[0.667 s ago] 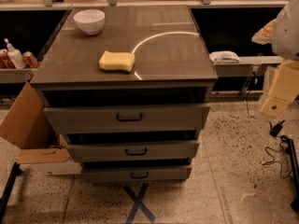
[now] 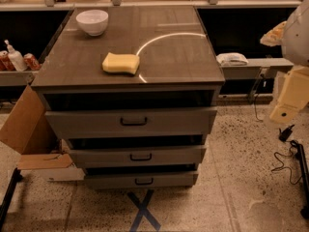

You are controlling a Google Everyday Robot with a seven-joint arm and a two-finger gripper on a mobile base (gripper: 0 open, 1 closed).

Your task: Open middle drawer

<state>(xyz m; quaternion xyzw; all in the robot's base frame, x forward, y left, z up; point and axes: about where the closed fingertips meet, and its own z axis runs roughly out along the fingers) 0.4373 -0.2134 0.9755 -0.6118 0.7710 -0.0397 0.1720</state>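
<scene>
The middle drawer is a grey-brown flat front with a small black bar handle. It sits in the cabinet between the taller top drawer and the slim bottom drawer. A dark gap shows above each front. My gripper is at the end of the cream arm at the right edge. It hangs well to the right of the cabinet, well above the height of the top drawer, apart from all the drawers.
On the cabinet top lie a yellow sponge and a white bowl. A cardboard box leans at the cabinet's left. Cables lie on the floor at the right. A blue tape X marks the floor in front.
</scene>
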